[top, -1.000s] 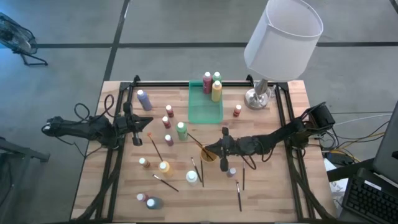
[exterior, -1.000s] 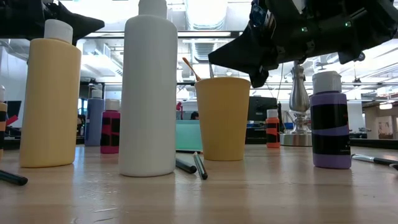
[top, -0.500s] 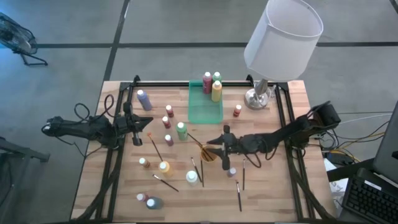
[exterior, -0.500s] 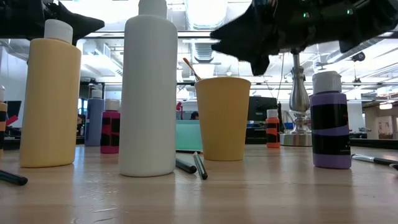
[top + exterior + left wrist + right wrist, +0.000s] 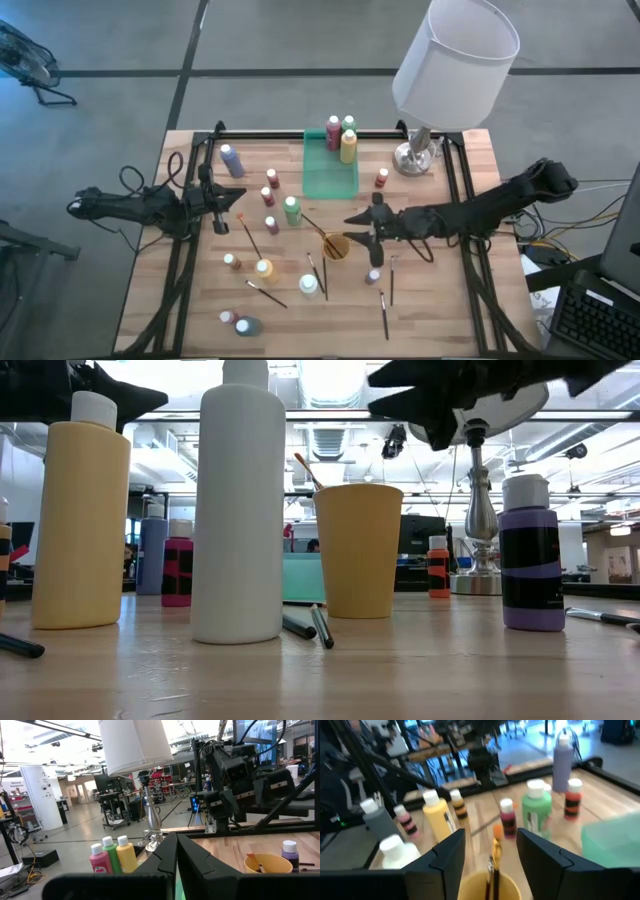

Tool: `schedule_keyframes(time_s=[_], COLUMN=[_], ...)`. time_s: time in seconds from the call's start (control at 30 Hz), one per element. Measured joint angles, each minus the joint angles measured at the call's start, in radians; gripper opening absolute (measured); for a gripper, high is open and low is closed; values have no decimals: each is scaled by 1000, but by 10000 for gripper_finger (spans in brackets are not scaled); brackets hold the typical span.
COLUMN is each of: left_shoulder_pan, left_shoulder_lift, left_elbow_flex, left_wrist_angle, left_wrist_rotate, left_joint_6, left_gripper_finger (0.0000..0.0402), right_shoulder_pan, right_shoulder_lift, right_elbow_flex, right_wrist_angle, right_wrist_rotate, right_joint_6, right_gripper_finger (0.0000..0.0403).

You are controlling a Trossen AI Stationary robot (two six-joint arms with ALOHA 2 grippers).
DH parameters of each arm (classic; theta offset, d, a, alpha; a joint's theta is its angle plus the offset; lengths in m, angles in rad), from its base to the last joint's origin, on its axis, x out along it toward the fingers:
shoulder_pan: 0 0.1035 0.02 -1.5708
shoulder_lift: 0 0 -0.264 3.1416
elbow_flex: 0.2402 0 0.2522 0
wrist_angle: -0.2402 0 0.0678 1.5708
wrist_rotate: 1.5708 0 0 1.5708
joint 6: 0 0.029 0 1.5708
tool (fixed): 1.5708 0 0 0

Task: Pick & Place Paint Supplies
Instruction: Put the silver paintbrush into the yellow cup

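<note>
My right gripper [image 5: 352, 228] hovers open just right of and above the orange cup [image 5: 336, 247]. A paintbrush [image 5: 495, 851] with an orange tip stands in the cup, leaning on its rim. In the right wrist view my fingers [image 5: 447, 854] stand above the cup on either side and touch nothing. Three paint bottles [image 5: 341, 136] stand in the green tray [image 5: 330, 178]. Other bottles, such as green [image 5: 291, 210], yellow [image 5: 264, 268], white [image 5: 308, 286] and purple [image 5: 372, 275], stand on the wood. Loose brushes [image 5: 250, 238] lie flat. My left gripper [image 5: 236, 205] waits shut at the left.
A table lamp [image 5: 417, 154] with a wide white shade [image 5: 456, 58] stands at the far right beside the tray. Black frame rails [image 5: 186, 240] run along both sides of the table. Brushes [image 5: 384, 312] and small bottles [image 5: 240, 324] lie near the front edge.
My right gripper has opened, risen from just over the cup and drawn back toward the table's right edge. The brush stays standing in the cup.
</note>
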Motion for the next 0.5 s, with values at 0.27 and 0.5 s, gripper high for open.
schedule_keyframes(time_s=[0.27,0.5], left_shoulder_pan=[0,0], left_shoulder_lift=[0,0], left_elbow_flex=[0,0], left_wrist_angle=[0,0], left_wrist_rotate=[0,0], left_joint_6=[0,0], left_gripper_finger=[16,16], right_shoulder_pan=[30,80], right_shoulder_lift=[-86,-63], right_elbow_flex=[163,295], right_wrist_angle=[-630,-1135], right_wrist_rotate=[180,207], right_joint_6=[234,579], right_gripper_finger=[160,189])
